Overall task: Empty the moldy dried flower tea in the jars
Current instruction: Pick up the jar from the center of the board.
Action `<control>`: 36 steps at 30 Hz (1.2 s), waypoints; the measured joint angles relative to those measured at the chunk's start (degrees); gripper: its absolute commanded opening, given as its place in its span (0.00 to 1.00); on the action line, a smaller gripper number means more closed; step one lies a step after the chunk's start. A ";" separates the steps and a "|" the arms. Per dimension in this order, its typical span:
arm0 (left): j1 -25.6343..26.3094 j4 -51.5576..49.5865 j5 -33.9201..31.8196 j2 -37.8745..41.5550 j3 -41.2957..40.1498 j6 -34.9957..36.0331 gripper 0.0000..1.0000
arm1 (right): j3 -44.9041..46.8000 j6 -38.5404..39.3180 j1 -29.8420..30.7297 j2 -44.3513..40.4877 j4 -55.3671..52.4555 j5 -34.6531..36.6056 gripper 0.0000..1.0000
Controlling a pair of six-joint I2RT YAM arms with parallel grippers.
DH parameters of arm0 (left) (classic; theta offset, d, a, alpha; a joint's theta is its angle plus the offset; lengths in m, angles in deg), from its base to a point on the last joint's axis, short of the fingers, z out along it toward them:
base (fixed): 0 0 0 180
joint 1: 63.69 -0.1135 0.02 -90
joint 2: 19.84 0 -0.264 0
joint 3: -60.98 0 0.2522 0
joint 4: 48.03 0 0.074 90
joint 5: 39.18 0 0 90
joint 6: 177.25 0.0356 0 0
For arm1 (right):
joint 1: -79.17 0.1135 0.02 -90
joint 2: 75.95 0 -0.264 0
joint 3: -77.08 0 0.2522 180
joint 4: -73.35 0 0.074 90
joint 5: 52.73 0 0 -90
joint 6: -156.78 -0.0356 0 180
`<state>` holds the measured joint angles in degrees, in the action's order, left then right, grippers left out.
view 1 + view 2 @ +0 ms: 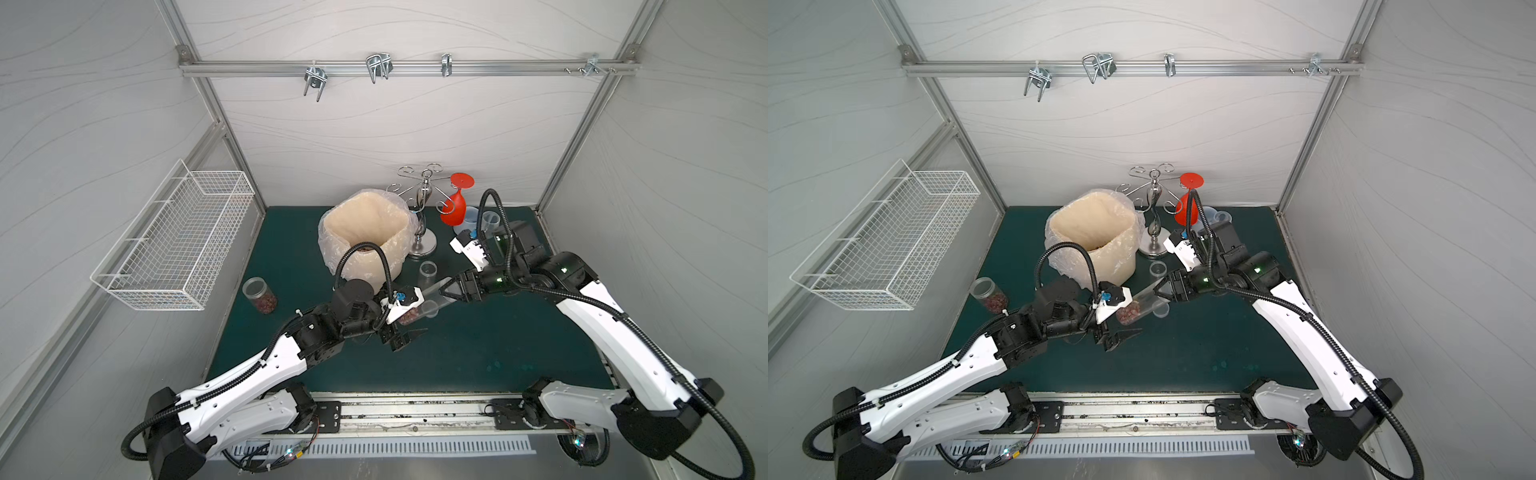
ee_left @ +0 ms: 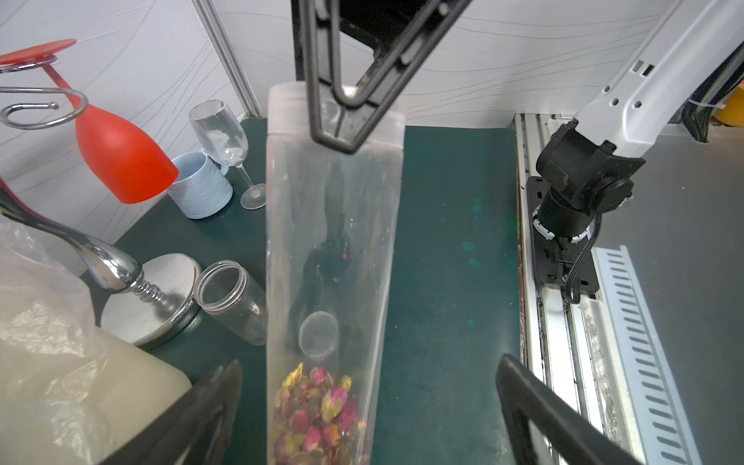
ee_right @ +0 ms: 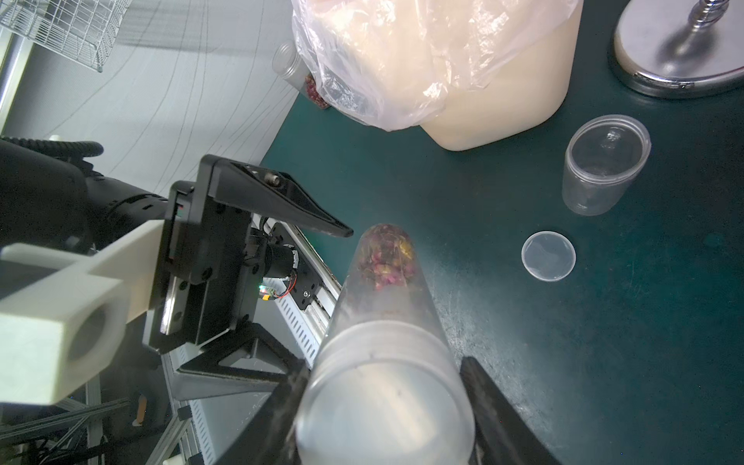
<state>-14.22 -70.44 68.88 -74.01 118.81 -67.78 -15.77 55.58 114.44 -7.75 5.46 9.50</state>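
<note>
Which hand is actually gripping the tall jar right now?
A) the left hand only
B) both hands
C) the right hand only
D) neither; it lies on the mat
C: the right hand is shut on the lid end of the tall jar, while the left hand stands wide open on either side of the end holding the tea.
</note>
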 measured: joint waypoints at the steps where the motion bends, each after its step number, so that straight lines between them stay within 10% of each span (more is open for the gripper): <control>1: 0.00 0.00 0.22 0.02 -0.15 0.31 0.99 | 0.11 0.00 0.00 0.00 0.20 -0.20 0.24; 16: 0.09 0.24 -4.98 -1.97 -0.87 2.99 0.94 | 0.83 -0.92 0.00 -0.11 1.03 -5.95 0.24; 29: 0.20 -0.13 -8.00 -4.55 -0.85 3.96 0.53 | 1.25 -0.90 0.13 -0.28 1.88 -7.78 0.24; 36: 0.20 -0.31 -8.26 -4.55 -0.85 4.13 0.40 | 1.44 -0.90 0.13 -0.39 2.23 -7.69 0.52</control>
<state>-14.02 -70.74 60.62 -78.56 117.96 -63.65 -14.33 54.68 114.57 -8.14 7.69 1.81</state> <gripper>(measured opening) 0.529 0.558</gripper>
